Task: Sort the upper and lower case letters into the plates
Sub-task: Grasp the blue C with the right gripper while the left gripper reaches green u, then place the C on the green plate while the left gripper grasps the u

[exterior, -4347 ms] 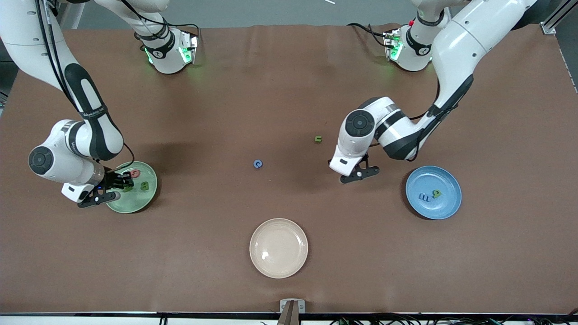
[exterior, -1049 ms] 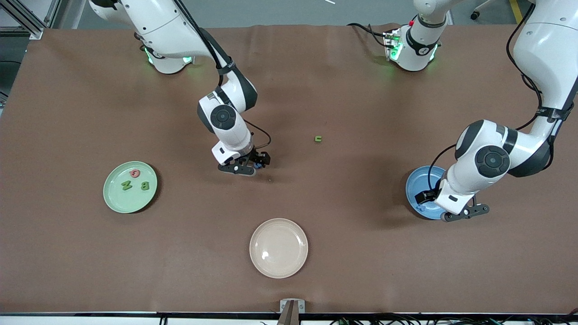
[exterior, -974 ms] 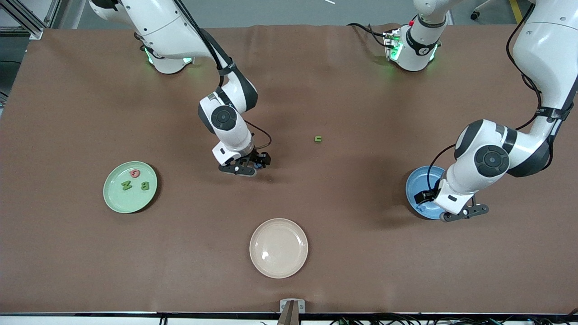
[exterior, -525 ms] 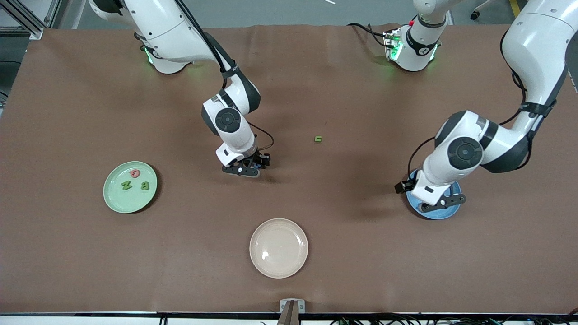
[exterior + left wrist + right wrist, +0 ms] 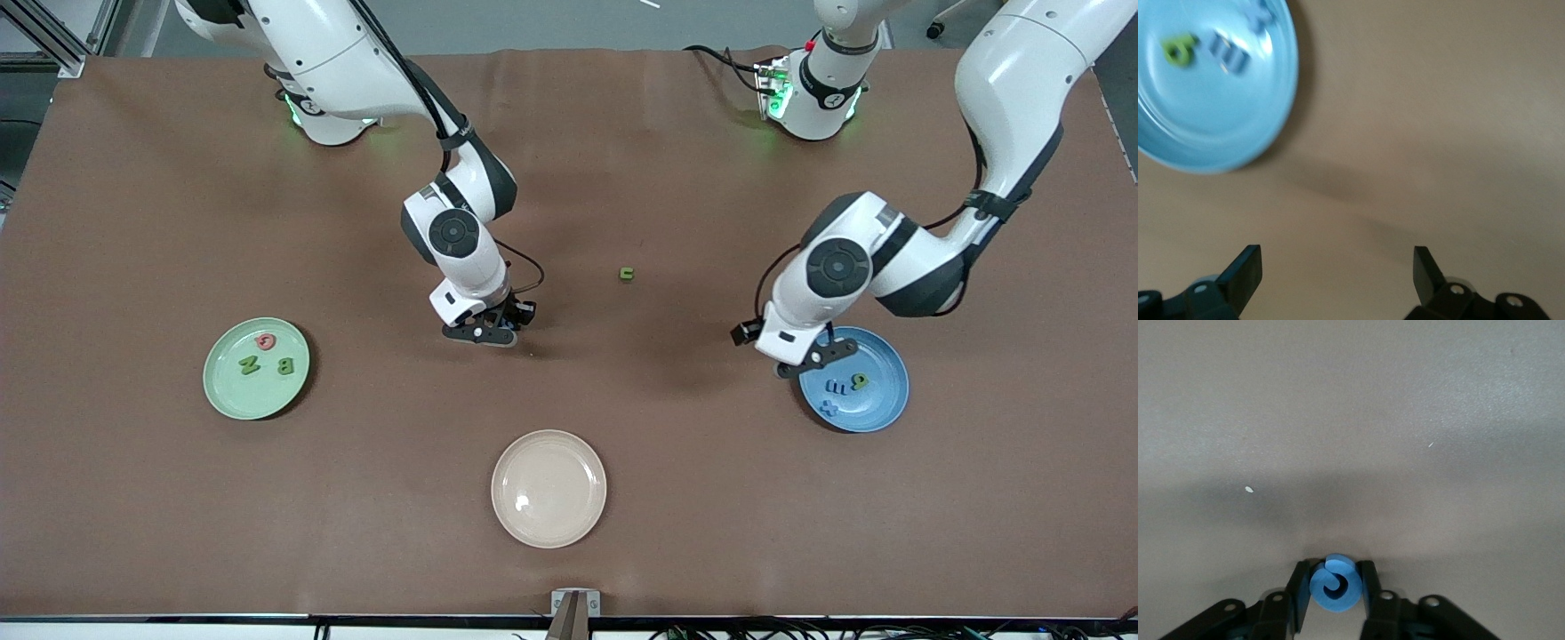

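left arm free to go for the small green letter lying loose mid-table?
Probably yes. The left gripper hangs open and empty at the blue plate's rim, and only bare table lies between it and the green letter. The right gripper is busy on the blue letter.

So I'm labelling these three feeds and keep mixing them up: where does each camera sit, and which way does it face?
Front view: high across the table, facing both arm bases; shows both arms, the right gripper and the left gripper.
Left wrist view: on the left wrist, looking down past its open jaws at the table and the blue plate.
Right wrist view: on the right wrist, looking down at its jaws closed on a blue letter.
Shared: front and left wrist views both show the blue plate.
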Available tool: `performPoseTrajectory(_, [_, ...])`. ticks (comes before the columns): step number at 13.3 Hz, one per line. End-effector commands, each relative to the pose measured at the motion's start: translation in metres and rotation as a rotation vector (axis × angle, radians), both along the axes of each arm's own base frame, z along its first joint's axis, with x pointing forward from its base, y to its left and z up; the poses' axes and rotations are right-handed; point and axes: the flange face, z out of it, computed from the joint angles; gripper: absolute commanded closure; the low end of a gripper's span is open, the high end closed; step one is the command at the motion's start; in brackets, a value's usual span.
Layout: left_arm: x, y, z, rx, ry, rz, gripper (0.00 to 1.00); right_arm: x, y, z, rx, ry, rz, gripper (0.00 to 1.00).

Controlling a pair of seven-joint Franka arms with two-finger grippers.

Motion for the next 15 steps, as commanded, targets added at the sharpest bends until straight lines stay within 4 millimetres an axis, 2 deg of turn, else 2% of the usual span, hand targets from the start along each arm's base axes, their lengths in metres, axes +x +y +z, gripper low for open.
performPoseTrajectory(1, [-0.027,-0.047,-0.002,-0.014,0.008,0.061,0.0,-0.006,0.005,-0.011,-0.012,0.011,-0.005,0.8])
performPoseTrajectory(3, [-0.038,-0.071,-0.006,-0.034,0.003,0.154,0.0,0.005,-0.006,-0.001,-0.012,0.007,-0.013,0.8])
performPoseTrajectory(5, [-0.056,-0.108,-0.012,-0.072,-0.003,0.197,0.0,0.025,-0.034,0.031,-0.044,0.046,-0.033,0.8])
performPoseTrajectory(7, [-0.075,-0.135,-0.018,-0.093,-0.027,0.295,0.0,0.04,-0.07,0.063,-0.079,0.107,0.022,0.8])
performPoseTrajectory(9, [-0.091,-0.141,-0.03,-0.088,-0.036,0.346,0.0,0.065,-0.123,0.085,-0.081,0.122,0.077,0.8])
performPoseTrajectory(10, [-0.099,-0.142,-0.035,-0.091,-0.036,0.357,0.0,0.076,-0.151,0.088,-0.078,0.127,0.111,0.8])
performPoseTrajectory(11, [-0.109,-0.144,-0.04,-0.11,-0.044,0.375,0.0,0.086,-0.181,0.09,-0.073,0.132,0.153,0.8])
performPoseTrajectory(13, [-0.122,-0.148,-0.047,-0.128,-0.083,0.435,0.07,0.102,-0.242,0.086,-0.061,0.135,0.222,0.8])
performPoseTrajectory(15, [-0.138,-0.16,-0.057,-0.11,-0.118,0.496,0.11,0.112,-0.293,0.083,-0.048,0.132,0.277,0.8])
